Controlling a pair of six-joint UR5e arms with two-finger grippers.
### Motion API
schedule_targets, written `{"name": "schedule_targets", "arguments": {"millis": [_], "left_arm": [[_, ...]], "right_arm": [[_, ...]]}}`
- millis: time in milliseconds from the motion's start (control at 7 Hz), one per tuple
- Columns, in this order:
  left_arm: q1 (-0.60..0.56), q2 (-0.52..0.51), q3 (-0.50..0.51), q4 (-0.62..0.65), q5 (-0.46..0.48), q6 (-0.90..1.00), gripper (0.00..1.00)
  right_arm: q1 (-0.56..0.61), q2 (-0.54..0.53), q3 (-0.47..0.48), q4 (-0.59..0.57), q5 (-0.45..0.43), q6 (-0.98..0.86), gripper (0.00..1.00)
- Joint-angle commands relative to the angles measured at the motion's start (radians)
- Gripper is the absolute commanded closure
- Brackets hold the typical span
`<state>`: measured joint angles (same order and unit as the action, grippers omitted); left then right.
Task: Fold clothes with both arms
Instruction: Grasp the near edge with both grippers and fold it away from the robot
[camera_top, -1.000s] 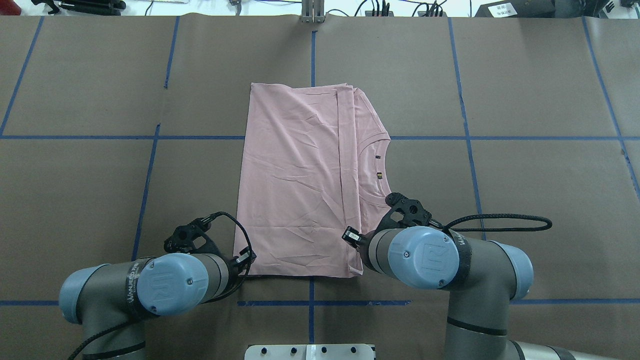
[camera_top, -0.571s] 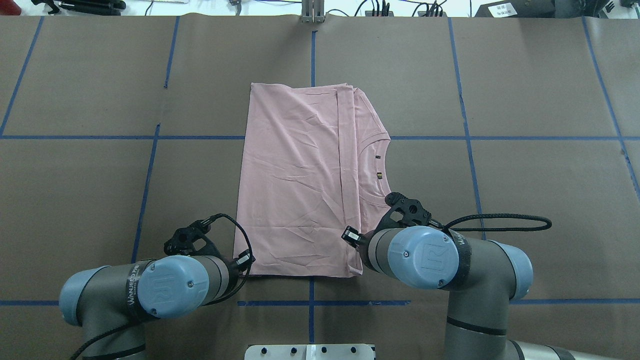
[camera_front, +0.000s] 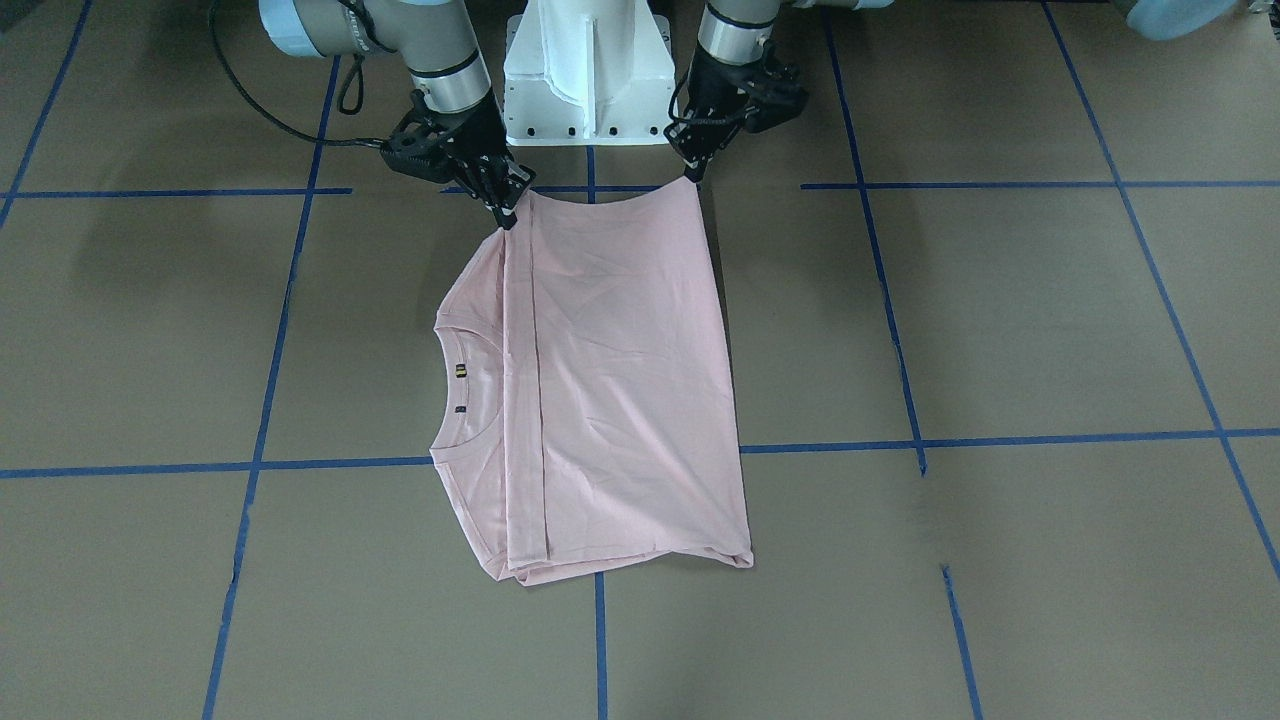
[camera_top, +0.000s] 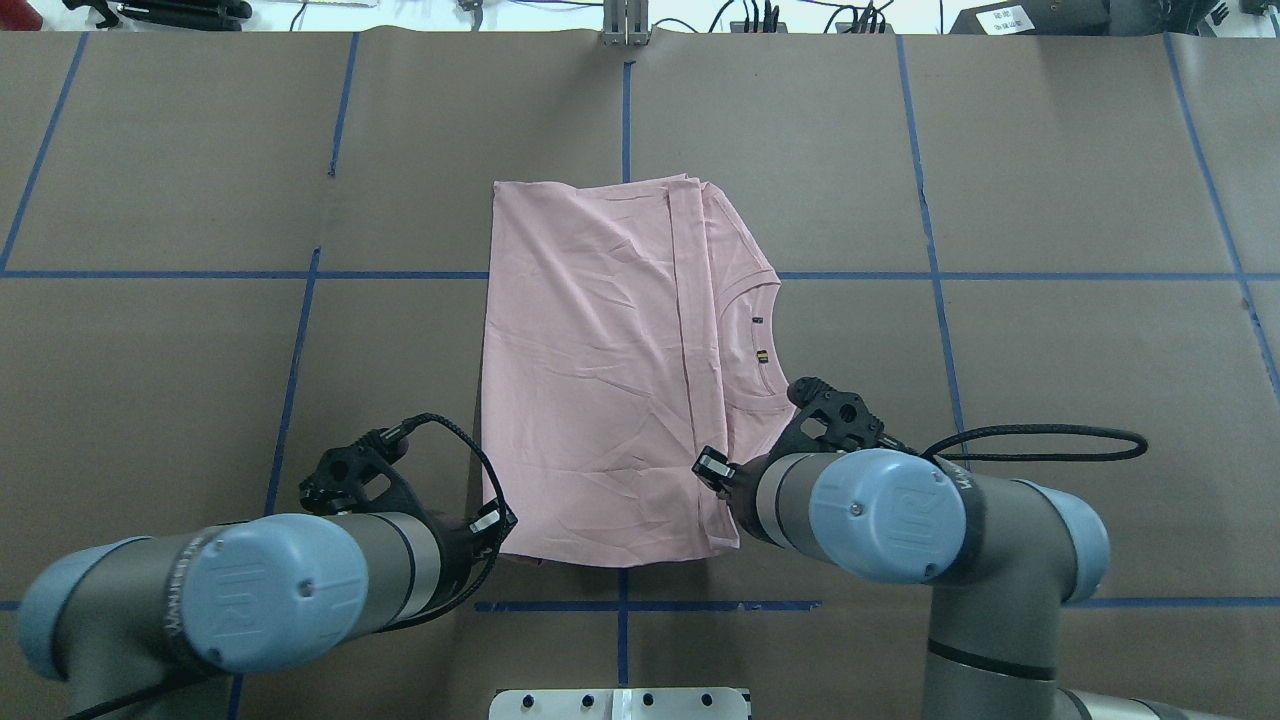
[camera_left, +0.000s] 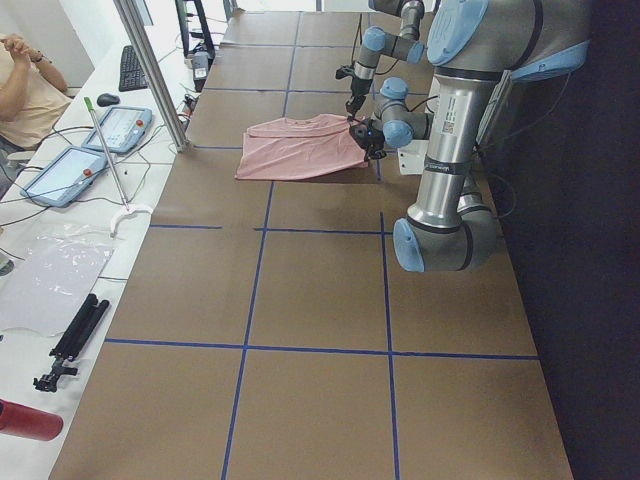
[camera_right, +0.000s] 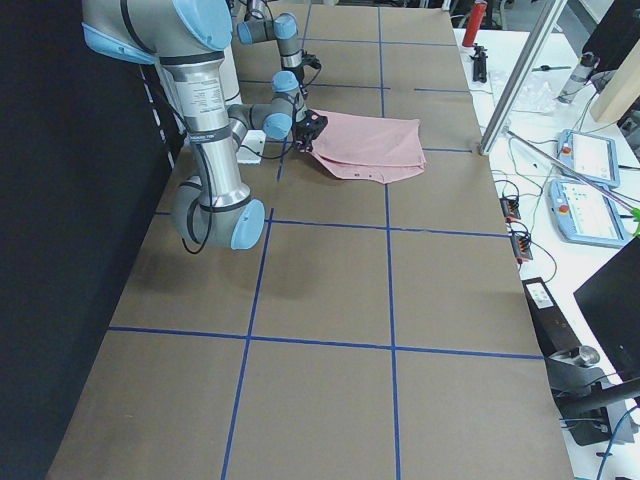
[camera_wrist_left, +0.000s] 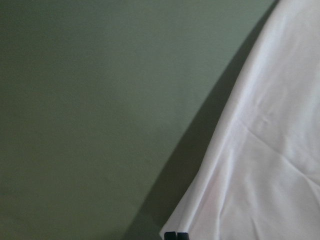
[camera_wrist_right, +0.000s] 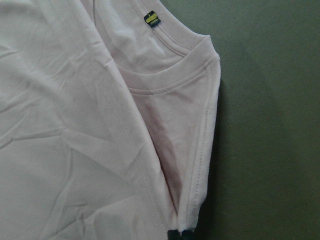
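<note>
Bench (camera_top: 1050, 400): a wide flat top under matt brown paper, divided into big squares by blue tape lines.
Left arm (camera_top: 250, 590): a silver-grey metal tube with smooth light-blue joint caps and a black cable in a loop. It reaches to the near left corner of the cloth.
Right arm (camera_top: 900, 515): the same build, and it reaches to the near right corner.
T-shirt (camera_top: 590, 380): pale pink soft knit with many fine creases, folded into a long rectangle. It is in the middle of the bench, in front of the robot's base. The neck opening points to the robot's right. The far part lies flat on the paper. The near edge is raised off it and sags a little between the two held corners.
Left gripper (camera_front: 692, 172): black, pointing down. Its jaws are pressed together on the near left corner of the T-shirt; in the left wrist view the two tips meet at the cloth edge.
Right gripper (camera_front: 505, 215): black, tilted. Its jaws are pinched on the near right corner, where the folded layers and a stitched hem come together.
Collar (camera_wrist_right: 175, 65): a curved ribbed band with a double row of stitches.
Neck label (camera_wrist_right: 153, 20): a small dark woven tag with yellow stripes, sewn inside the collar.
</note>
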<state>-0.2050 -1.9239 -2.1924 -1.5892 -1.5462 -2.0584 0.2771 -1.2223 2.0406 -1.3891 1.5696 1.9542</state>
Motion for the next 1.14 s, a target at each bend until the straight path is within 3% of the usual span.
{"name": "schedule_targets", "arguments": {"millis": [0,143,429,714,857,1000], "left_arm": [[-0.083,-0.080,-0.141,0.113,-0.003,0.013,1.00],[-0.190,-0.149,-0.010,0.083,-0.003,0.044,1.00],[-0.327,-0.178,0.246,-0.128,-0.002,0.173,1.00],[-0.382,-0.184,0.418,-0.265,0.001,0.231,1.00],[-0.410,-0.232,0.533,-0.305,0.004,0.283,1.00],[-0.459,-0.348,0.807,-0.415,0.029,0.394,1.00]], "right_arm": [[0.083,-0.030,0.145,-0.013,0.026,-0.006,1.00],[0.165,0.053,0.047,-0.002,0.041,-0.045,1.00],[0.267,0.249,-0.240,-0.001,0.046,-0.073,1.00],[0.356,0.378,-0.460,0.028,0.126,-0.075,1.00],[0.390,0.426,-0.615,0.126,0.157,-0.090,1.00],[0.425,0.554,-0.950,0.316,0.174,-0.203,0.95]]}}
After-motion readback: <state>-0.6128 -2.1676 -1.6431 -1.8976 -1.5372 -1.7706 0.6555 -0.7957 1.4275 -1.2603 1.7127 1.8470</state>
